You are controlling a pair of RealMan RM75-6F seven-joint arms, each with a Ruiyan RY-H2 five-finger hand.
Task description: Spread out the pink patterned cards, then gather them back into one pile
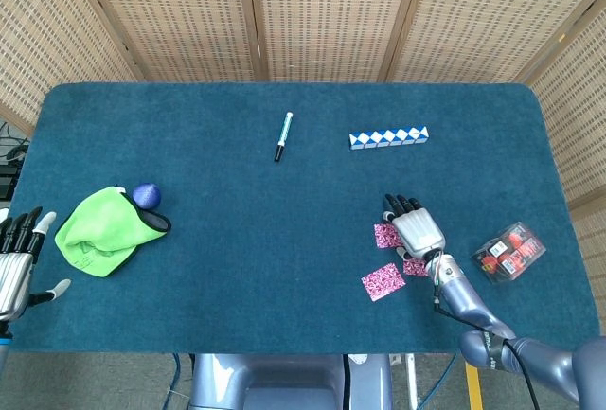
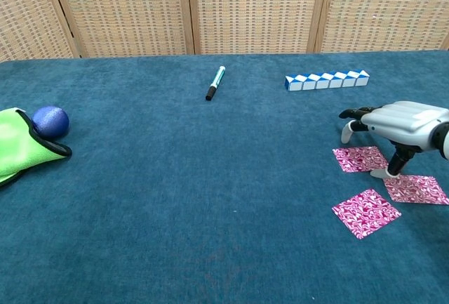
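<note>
Item: blue felt-covered table, bearing near its right end three pink patterned square cards, lying flat and apart. The right hand was down at the far two, fingers curled downward, holding nothing; the left hand rested open off the near-left edge. Risk noted: thin cards on felt could slide or buckle under fingertip pressure, scattering rather than stacking.

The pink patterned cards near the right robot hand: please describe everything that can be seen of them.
Three pink patterned cards lie flat and apart on the blue felt table, face pattern a pink-and-white swirl. One square card lies under the right robot hand, whose fingers arch above it. A second lies beside the thumb, which comes down between these two. The third lies nearest the front edge, turned diagonally, untouched.
</note>
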